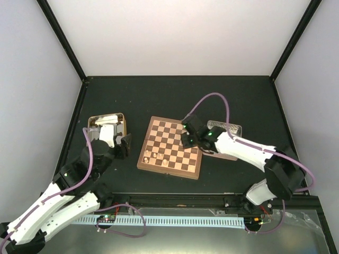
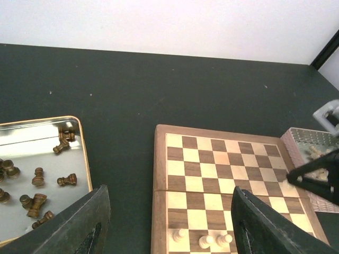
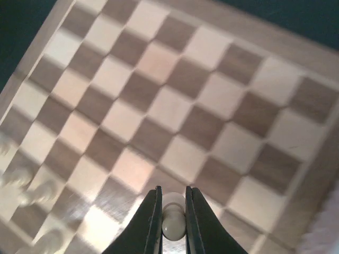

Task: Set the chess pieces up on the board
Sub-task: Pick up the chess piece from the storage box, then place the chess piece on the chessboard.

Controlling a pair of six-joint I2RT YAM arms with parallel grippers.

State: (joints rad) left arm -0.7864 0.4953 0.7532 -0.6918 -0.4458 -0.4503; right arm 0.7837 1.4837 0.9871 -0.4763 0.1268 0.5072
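Dark table (image 1: 159, 95) boxed in by white walls (image 1: 175, 37), with the board (image 1: 170, 147) mid-table, a tin (image 1: 106, 117) of dark pieces (image 2: 37, 177) off its left edge and a second tin (image 1: 228, 127) just beside its right edge. The right arm reaches in over the board's right side, and the right gripper (image 3: 172, 190) is clamped on a pale piece (image 3: 172, 222). The left arm's bent up between the first tin and the board, the left gripper (image 2: 169, 193) wide apart and holding nothing, and a few pale pieces (image 2: 204, 241) stand by the board's near left corner.

Gold-rimmed tin (image 2: 32, 147), silver tin (image 1: 225, 126), dark table (image 1: 159, 95)
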